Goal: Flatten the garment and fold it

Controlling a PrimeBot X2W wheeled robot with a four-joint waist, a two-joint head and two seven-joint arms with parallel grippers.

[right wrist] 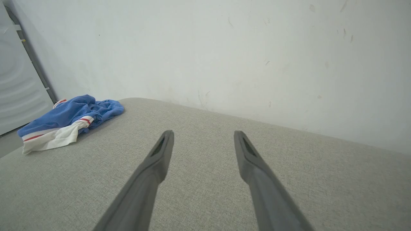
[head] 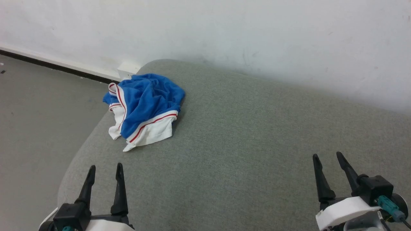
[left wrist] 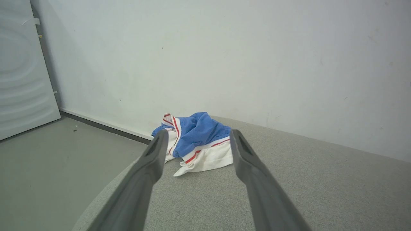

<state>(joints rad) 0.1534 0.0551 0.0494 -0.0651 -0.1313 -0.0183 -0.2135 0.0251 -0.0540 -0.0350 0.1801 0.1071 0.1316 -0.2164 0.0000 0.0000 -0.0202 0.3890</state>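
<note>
The garment [head: 144, 106] lies crumpled in a heap at the far left corner of the grey cushioned surface [head: 244, 134], blue cloth with white parts edged in red stripes. It appears in the left wrist view as the garment [left wrist: 197, 141] straight ahead and in the right wrist view as the garment [right wrist: 64, 120] far off to the left. My left gripper [head: 106, 170] hovers open near the front left edge, well short of the heap. Open too, my right gripper [head: 327, 158] hangs over the front right, with nothing between its fingers.
A white wall [head: 257, 35] runs along the back of the surface. Grey floor [head: 38, 122] drops away on the left, with a dark baseboard strip [head: 54, 65]. A pale ribbed panel [left wrist: 22, 73] stands at the far left in the left wrist view.
</note>
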